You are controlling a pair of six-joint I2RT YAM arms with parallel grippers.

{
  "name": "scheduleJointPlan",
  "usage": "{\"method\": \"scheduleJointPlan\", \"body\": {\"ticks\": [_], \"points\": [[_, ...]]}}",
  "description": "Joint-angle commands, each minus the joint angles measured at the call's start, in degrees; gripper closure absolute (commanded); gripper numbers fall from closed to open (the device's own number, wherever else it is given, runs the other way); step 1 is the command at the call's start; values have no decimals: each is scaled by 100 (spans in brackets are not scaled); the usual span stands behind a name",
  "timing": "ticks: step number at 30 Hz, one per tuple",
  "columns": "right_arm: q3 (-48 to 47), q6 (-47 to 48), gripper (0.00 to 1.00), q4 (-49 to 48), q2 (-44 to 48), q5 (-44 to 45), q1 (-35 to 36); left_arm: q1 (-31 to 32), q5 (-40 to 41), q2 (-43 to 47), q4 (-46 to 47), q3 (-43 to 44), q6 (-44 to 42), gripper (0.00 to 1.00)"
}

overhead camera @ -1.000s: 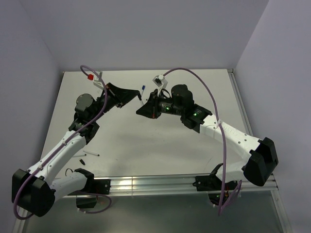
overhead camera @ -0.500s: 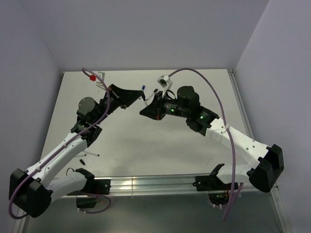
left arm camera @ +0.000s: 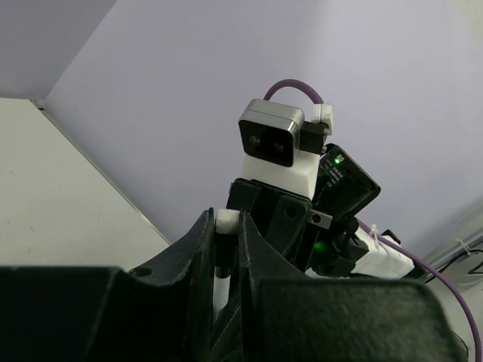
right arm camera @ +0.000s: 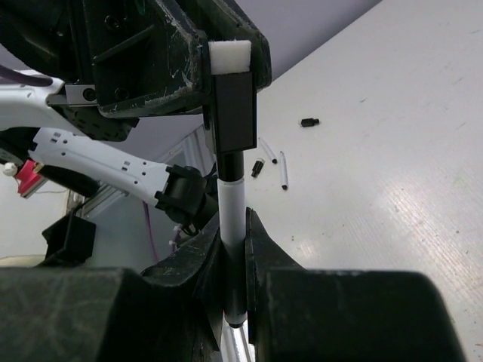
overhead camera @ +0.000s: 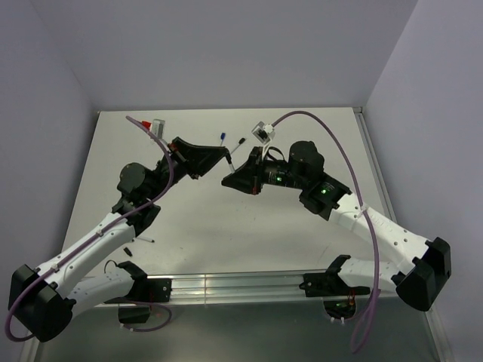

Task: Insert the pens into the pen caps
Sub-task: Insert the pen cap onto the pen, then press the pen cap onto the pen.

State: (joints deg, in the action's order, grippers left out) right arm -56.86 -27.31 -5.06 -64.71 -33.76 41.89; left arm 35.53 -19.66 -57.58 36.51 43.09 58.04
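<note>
Since the pen has to enter a narrow mouth squarely, it stands straight up in the right wrist view. Its white barrel is pinched between the fingers of the right hand, which is closed down narrow on it, and a dark end pokes out below the grip. Its upper dark end meets the open bottom of the black cap, and the two sit on one line. Whether the tip is already inside I cannot tell. That cap, white at its top end, is clamped in the left hand, likewise shut tight, so the pen has something firm to be pushed against. Both are raised off the bench, which lets the hands meet end to end. I judge the joining step to be under way. It now calls for a push along the barrel's axis, since any slant could jam the tip on the rim. Spare pens and a loose cap lie on the bench, well apart from the pair.
</note>
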Motion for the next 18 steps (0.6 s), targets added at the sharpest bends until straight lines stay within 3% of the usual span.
{"method": "scheduleJointPlan", "body": {"ticks": [1,18], "points": [[-71,59,100,-1348,239,1,-93,419,-1145,1,-65,-187,-188,100],[333,-2,100,-1990,670,-324,-93,1096,-1479,-86,163,-372,-645,100]]}}
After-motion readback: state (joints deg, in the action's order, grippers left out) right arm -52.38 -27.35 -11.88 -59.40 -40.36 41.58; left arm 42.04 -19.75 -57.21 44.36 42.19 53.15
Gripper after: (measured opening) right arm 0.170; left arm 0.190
